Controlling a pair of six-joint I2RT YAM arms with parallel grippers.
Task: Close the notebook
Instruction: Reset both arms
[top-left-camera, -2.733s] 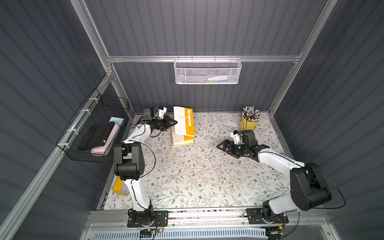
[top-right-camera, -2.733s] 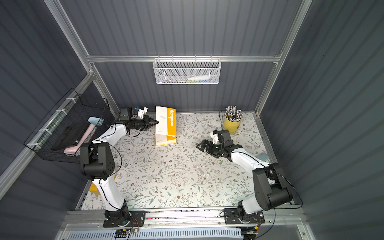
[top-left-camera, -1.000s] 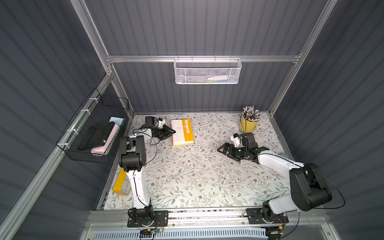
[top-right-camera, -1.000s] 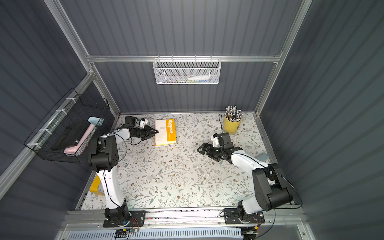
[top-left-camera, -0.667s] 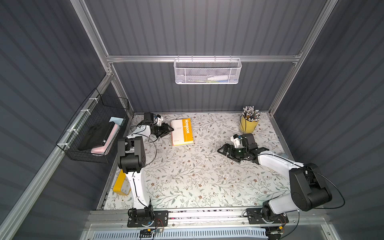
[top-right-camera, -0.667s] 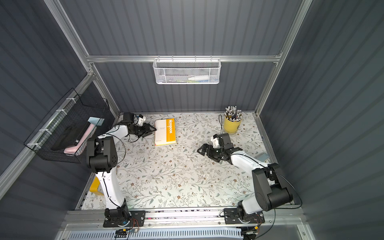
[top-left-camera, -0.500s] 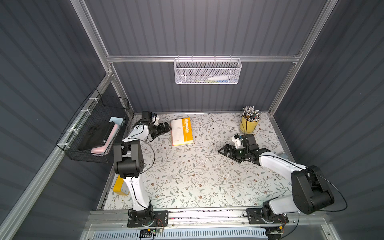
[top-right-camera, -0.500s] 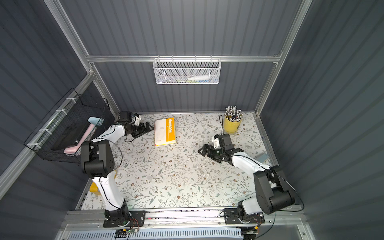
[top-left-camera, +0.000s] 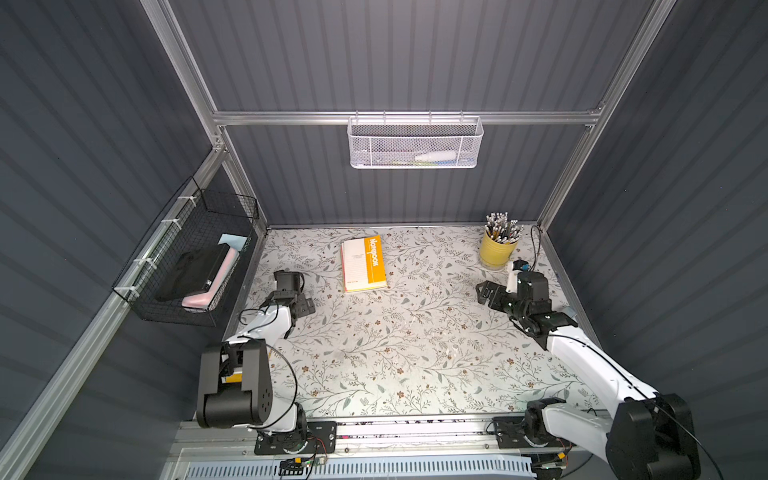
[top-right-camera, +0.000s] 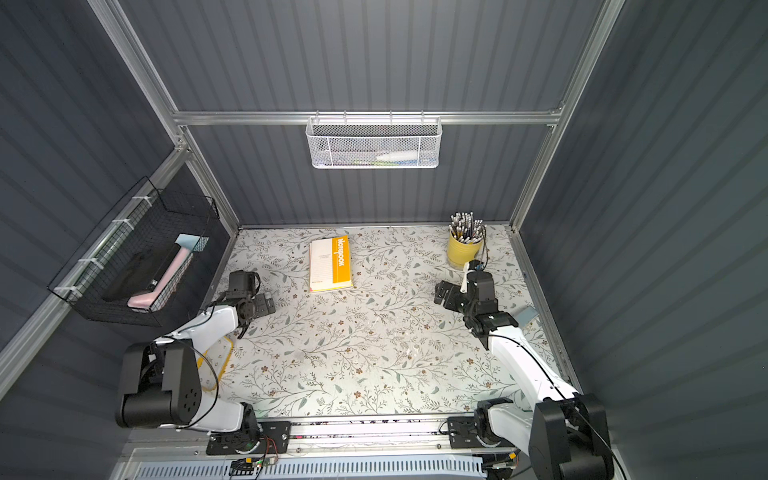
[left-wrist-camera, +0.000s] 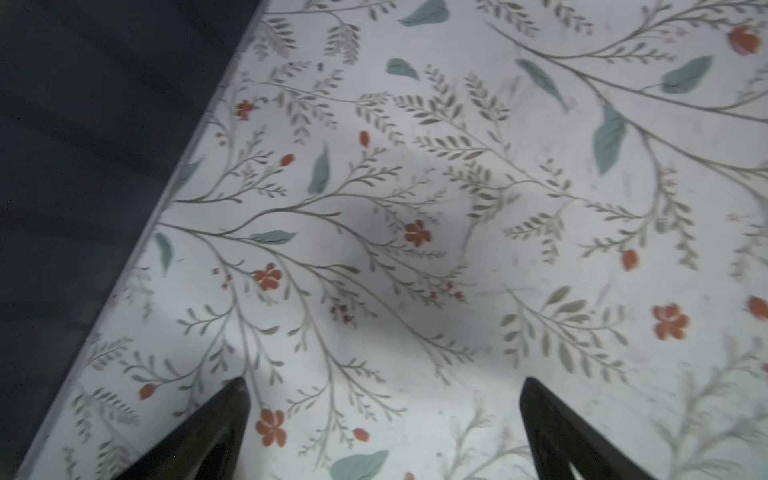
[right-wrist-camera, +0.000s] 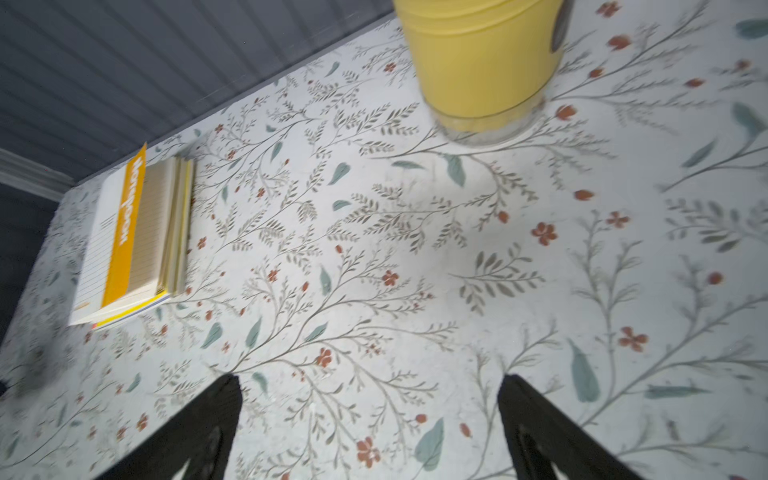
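Orange-and-white paper notebook (top-left-camera: 364, 264) lies flat on the floral-print worktop (top-left-camera: 395, 332), far side, a little left of centre, in both top views. Its cover is down over the pages. The right wrist view (right-wrist-camera: 129, 237) shows page edges fanned out along one long side.

Left tool (left-wrist-camera: 382, 381): jaws spread wide, nothing between them, only bare worktop beneath. It sits near the left wall, well apart from the notebook.

Right tool (right-wrist-camera: 369, 378): jaws spread wide, also empty. It is on the right side, near the yellow metal cup of pencils (top-left-camera: 496, 253).

Black wire basket (top-left-camera: 187, 257) on the left wall, white mesh basket (top-left-camera: 415, 143) on the far wall.
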